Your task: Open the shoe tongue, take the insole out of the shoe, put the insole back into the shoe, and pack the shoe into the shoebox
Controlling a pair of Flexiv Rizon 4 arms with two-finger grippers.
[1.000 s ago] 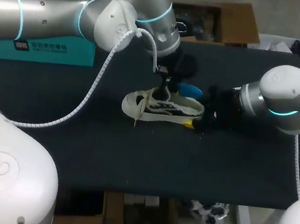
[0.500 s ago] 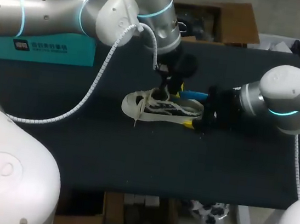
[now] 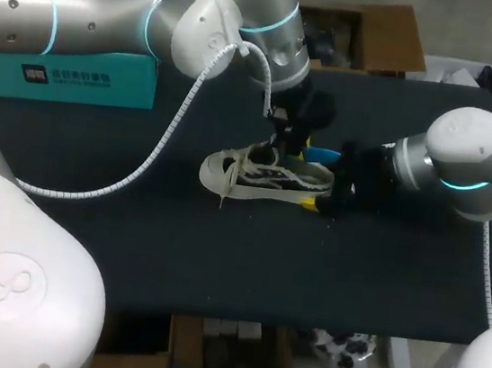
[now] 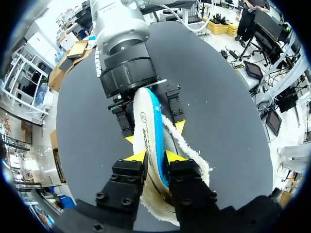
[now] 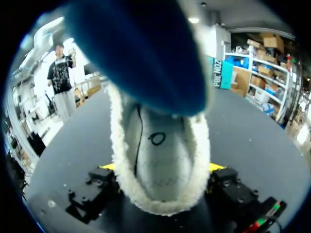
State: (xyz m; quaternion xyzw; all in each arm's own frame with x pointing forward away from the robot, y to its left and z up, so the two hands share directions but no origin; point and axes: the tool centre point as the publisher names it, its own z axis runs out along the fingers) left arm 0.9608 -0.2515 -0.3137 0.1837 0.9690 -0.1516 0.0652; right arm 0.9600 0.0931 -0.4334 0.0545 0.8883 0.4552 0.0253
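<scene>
Pinching the insole (image 4: 146,121) in the left gripper (image 4: 155,156), over the shoe (image 3: 261,175). Clasping its heel from the right in the right gripper (image 5: 163,167).

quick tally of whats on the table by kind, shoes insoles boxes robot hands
shoe: 1
insole: 1
teal box: 1
hands: 2, the left hand and the right hand
total: 5
</scene>
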